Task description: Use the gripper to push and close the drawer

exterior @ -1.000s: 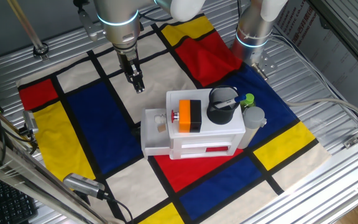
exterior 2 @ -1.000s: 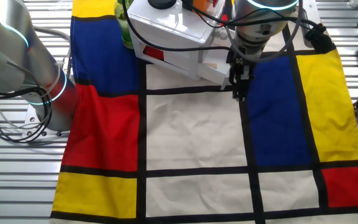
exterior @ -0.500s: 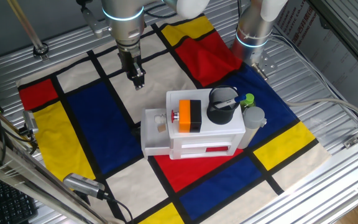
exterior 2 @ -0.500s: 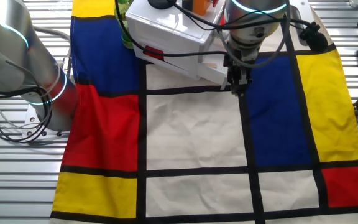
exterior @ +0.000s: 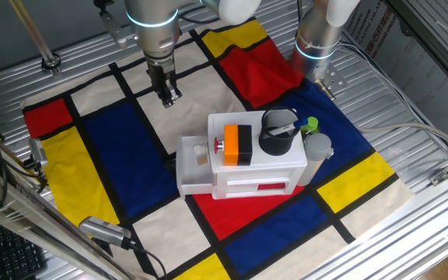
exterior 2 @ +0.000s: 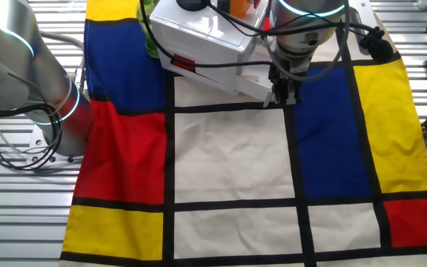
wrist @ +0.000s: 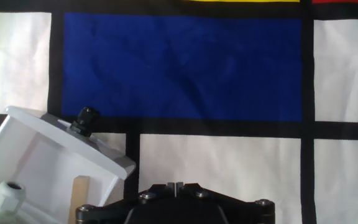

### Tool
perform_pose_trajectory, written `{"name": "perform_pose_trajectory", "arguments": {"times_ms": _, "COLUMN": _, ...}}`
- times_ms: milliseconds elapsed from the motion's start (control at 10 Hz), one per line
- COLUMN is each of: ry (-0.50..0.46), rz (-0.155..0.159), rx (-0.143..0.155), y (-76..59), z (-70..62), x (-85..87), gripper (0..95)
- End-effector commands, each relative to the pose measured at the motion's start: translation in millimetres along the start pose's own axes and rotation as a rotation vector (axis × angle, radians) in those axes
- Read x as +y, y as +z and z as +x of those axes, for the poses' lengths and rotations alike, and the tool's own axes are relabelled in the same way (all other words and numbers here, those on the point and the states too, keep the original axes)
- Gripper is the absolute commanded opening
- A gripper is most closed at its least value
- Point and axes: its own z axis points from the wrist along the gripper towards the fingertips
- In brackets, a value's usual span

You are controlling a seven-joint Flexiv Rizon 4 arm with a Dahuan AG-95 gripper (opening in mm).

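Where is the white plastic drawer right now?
In one fixed view, the white plastic drawer sticks out, open, from the left side of the small white cabinet, beside the orange-and-black block; the black two-finger tool hangs apart, farther back.

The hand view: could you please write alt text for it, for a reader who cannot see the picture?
An open white drawer with a small black knob fills the lower left corner. It lies on a cloth of blue, white, red and yellow panels with black lines. The gripper, seen from above at the bottom edge, looks shut.
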Motion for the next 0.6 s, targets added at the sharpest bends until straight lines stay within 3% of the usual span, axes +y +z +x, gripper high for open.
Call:
{"name": "perform_pose_trajectory", "arguments": {"times_ms": 100, "ry": -0.003, "rz": 0.000, "rx": 0.000, "y": 0.2, "z": -0.2, "x": 0.2, "gripper": 0.0}}
{"name": "perform_pose_trajectory", "arguments": {"times_ms": 600, "ry": -0.014, "rz": 0.001, "rx": -0.001, "y": 4.6, "z": -3.3, "x": -0.2, "gripper": 0.0}}
